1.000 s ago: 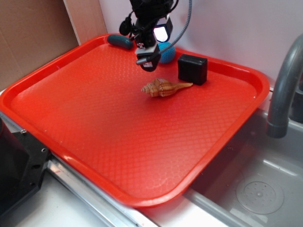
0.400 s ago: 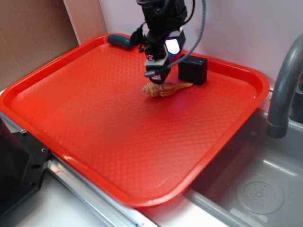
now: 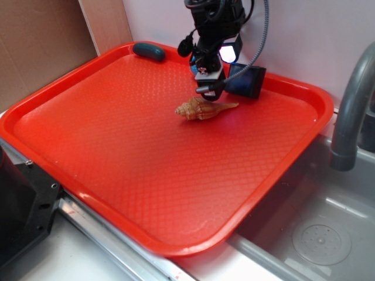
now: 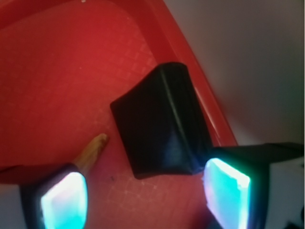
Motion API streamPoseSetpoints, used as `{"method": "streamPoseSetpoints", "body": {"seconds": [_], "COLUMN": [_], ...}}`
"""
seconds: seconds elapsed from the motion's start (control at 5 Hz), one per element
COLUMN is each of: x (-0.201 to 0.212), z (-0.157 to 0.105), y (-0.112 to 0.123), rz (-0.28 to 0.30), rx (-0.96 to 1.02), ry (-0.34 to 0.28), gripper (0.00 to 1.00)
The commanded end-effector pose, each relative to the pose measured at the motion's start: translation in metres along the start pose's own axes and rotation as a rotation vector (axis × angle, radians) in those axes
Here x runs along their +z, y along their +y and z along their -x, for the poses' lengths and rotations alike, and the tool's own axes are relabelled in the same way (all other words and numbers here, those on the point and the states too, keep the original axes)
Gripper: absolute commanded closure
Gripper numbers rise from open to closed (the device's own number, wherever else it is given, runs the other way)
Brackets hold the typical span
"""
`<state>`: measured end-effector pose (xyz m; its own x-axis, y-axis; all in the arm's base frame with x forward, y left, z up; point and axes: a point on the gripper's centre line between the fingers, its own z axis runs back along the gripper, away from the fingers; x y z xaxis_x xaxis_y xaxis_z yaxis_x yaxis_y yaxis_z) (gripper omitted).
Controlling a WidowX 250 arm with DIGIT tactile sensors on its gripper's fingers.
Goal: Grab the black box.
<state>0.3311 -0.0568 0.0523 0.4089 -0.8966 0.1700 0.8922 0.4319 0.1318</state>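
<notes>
Gripper (image 3: 212, 88): spread wide, holding nothing; glowing pads (image 4: 64, 199) low in the wrist view at 7 and 5 o'clock, a broad gap between them.
Black box (image 3: 246, 81): on the red tray (image 3: 146, 175), near its far rim, toward the 1 o'clock corner in the exterior view.
Box from gripper, exterior view: at about 2 o'clock, just beside the arm's lower links, partly hidden behind them; contact not clear.
Box from gripper, wrist view: black box (image 4: 162, 126) ahead at 12 to 1 o'clock, off-centre toward the right-hand pad, its near corner just beside that pad; touching or not, cannot tell.
Long axis: in the wrist view, running roughly 11 to 5 o'clock, skewed against the line joining the two pads.
Judged need: shift toward the box's side and a wrist turn so both pads straddle the short faces; descent afterwards.
Seashell (image 3: 205, 108): lying on the tray at 6 o'clock from the fingertips, close below; pointed tip (image 4: 90, 152) near the left-hand pad in the wrist view.
Risk, as judged: shell tip in the closing path of one pad; tray rim close behind the box.
Teal oblong thing (image 3: 149, 51): at the far-left rim, well apart.
Tap (image 3: 351, 111): outside the tray, at 3 o'clock.
</notes>
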Motion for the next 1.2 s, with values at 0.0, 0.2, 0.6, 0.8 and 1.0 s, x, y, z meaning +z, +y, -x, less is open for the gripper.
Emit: {"method": "streamPoseSetpoints", "body": {"seconds": [0.0, 0.2, 0.6, 0.8, 1.0], "x": [0.059, 0.069, 0.041, 0.022, 0.009], "z": [-0.015, -0.018, -0.027, -0.033, -0.034], "y": [-0.012, -0.018, -0.004, 0.001, 0.003], "rz": [-0.149, -0.159, -0.185, -0.19, -0.172], "rx": [0.002, -0.015, -0.021, -0.023, -0.018], "ry": [-0.074, -0.095, -0.086, -0.091, -0.104], "gripper": [0.0, 0.0, 0.0, 0.0, 0.0]}}
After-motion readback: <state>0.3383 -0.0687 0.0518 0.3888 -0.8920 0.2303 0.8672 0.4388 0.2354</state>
